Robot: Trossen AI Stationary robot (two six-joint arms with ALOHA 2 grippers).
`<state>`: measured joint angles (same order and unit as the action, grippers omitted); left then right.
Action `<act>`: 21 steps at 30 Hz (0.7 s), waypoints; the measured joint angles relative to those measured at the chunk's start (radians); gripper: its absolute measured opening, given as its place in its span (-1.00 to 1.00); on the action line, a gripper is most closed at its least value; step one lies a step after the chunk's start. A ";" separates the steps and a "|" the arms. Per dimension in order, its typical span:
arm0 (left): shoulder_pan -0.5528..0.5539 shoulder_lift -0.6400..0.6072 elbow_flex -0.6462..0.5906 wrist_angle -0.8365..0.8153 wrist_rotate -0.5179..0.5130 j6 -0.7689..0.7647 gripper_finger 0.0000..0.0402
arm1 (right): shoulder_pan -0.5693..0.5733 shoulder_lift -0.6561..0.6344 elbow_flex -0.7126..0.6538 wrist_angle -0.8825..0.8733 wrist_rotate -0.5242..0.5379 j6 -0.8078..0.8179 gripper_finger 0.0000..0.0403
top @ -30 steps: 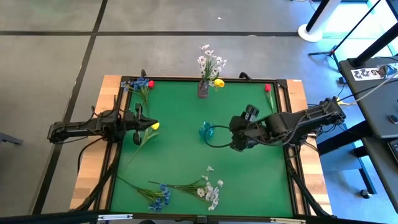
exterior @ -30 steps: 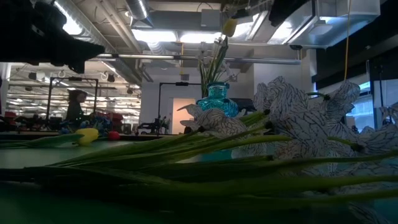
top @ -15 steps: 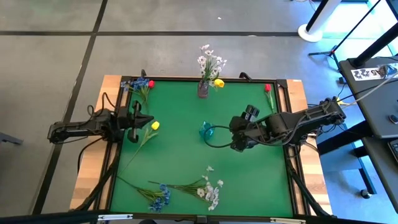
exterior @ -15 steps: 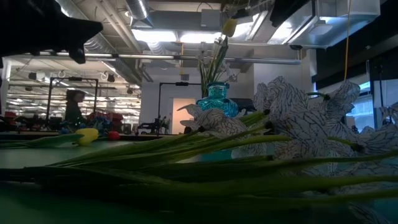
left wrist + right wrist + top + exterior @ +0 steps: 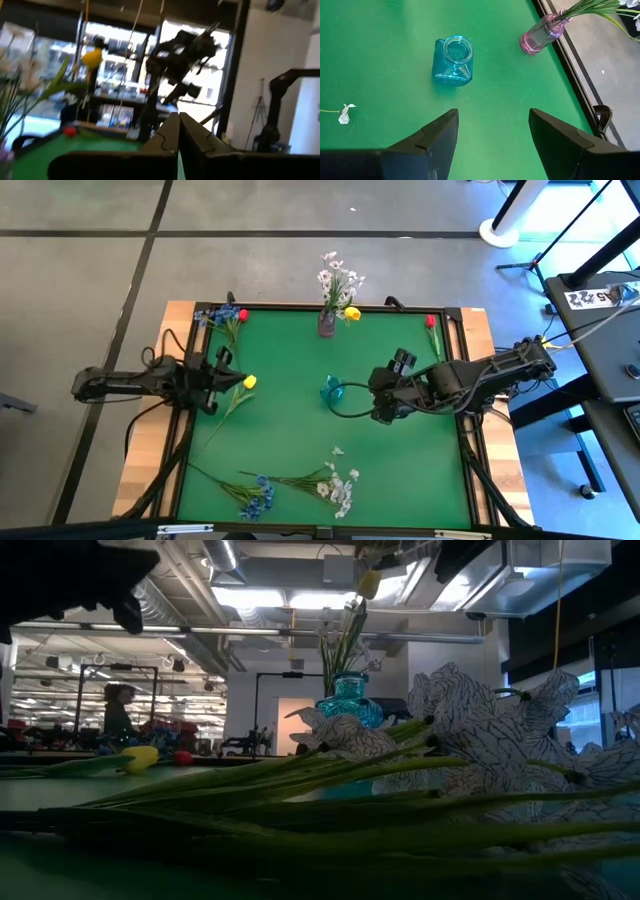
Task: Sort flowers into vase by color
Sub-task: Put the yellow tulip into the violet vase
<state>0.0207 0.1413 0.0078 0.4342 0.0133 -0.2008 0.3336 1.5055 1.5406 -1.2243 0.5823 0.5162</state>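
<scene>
The blue glass vase (image 5: 331,390) (image 5: 452,60) (image 5: 350,700) stands mid-table. My right gripper (image 5: 376,396) (image 5: 492,135) hovers open just to its right, fingers pointing at it. A pink vase (image 5: 327,323) (image 5: 540,35) at the far edge holds white sprays and a yellow bud (image 5: 352,313). Another yellow flower (image 5: 248,382) (image 5: 140,758) lies on the mat, its stem running toward the near left. My left gripper (image 5: 222,372) (image 5: 178,135) is shut and raised beside that bud, on its left. White and blue flowers (image 5: 300,485) lie near the near edge.
Blue blooms and a red bud (image 5: 225,315) lie at the far left corner; a red bud (image 5: 432,322) lies at the far right. White blossoms and stems (image 5: 480,740) fill the low view's foreground. Bare green mat (image 5: 290,430) lies between the blue vase and the near flowers.
My left gripper has risen a little beside the yellow flower, staying shut. The yellow flower lies where it was. The right arm has kept still.
</scene>
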 joint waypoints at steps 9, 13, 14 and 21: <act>-0.058 0.287 0.041 0.053 -0.117 0.056 -1.00 | 0.000 0.000 0.000 0.000 0.000 -0.005 0.21; -0.072 0.416 0.080 0.047 -0.153 0.075 -1.00 | 0.000 0.000 0.000 0.000 0.000 -0.005 0.21; -0.074 0.446 0.090 0.045 -0.173 0.078 -1.00 | 0.000 0.000 0.000 0.000 0.000 -0.005 0.21; -0.067 0.581 0.125 0.007 -0.297 0.099 -1.00 | 0.000 0.000 0.000 0.000 -0.016 -0.005 0.21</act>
<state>-0.0463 0.7225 0.1326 0.4408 -0.2836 -0.1021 0.3336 1.5055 1.5406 -1.2240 0.5666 0.5116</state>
